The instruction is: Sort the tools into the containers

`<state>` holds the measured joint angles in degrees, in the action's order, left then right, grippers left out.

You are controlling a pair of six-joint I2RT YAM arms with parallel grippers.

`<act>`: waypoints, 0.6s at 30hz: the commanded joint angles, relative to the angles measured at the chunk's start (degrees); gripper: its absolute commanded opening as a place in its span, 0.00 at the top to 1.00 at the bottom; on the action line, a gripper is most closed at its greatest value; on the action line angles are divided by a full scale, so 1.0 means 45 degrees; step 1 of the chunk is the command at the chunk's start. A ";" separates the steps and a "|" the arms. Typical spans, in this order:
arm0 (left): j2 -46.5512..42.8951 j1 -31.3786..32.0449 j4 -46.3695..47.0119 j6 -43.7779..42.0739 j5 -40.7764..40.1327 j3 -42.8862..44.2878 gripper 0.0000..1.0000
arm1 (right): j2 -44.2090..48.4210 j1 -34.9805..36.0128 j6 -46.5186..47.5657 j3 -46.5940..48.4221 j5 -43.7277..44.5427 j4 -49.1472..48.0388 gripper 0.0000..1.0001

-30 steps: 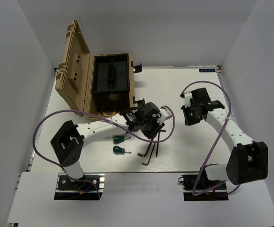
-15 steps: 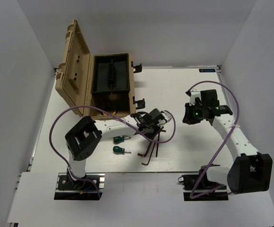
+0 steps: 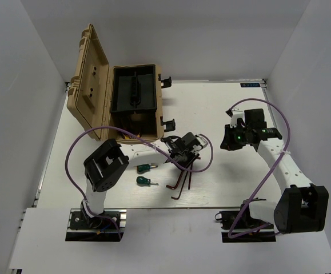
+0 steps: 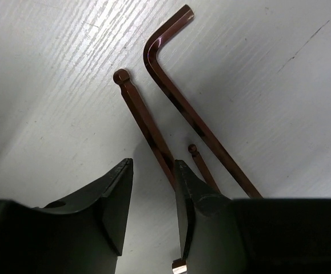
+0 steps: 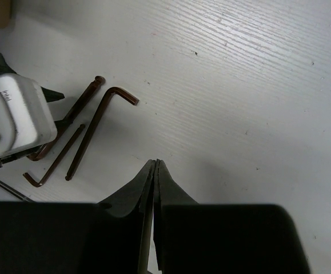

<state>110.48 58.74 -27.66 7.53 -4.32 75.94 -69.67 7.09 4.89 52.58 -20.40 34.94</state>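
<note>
left gripper [image 4: 154, 171]: jaws half spread, low over the counter [image 3: 222, 103], set to close on a key; nothing pinched yet
hex keys [image 4: 139, 114]: three flat on the counter; ball-end one runs in by the inner edge of the right-hand finger [image 4: 188, 188], likely the target
reason for pose: thin flat key needs fingers down either side
right gripper [image 5: 154, 171]: pressed together, empty, hanging apart to keep clear
screwdrivers [image 3: 146, 168]: two, loose on the counter, unsorted
toolbox [image 3: 134, 100]: lid open, ready to receive the keys

The left gripper [image 4: 154, 166] stands parted, the right gripper [image 5: 155, 164] pressed closed.
</note>
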 commanded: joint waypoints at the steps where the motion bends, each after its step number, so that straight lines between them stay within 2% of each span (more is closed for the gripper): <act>1: 0.0059 0.0052 0.0190 0.0298 0.0217 0.0370 0.54 | 0.0364 -0.0131 -0.0012 -0.0141 -0.0426 -0.0225 0.94; 8: 0.0333 0.0052 0.0190 0.0591 -0.0134 0.0253 0.55 | 0.0423 -0.0209 -0.0128 -0.0141 -0.0544 -0.0225 0.94; 13: 0.0723 0.0305 -0.0666 0.0846 -0.1168 0.0546 0.56 | 0.0502 -0.0287 -0.0129 -0.0180 -0.0622 -0.0225 0.94; 18: 0.0860 0.0423 -0.0924 0.0963 -0.1424 0.0546 0.56 | 0.0619 -0.0307 -0.0148 -0.0161 -0.0739 -0.0263 0.94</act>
<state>113.69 59.88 -29.34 11.07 -8.47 77.80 -68.60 5.98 4.64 52.58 -22.26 34.94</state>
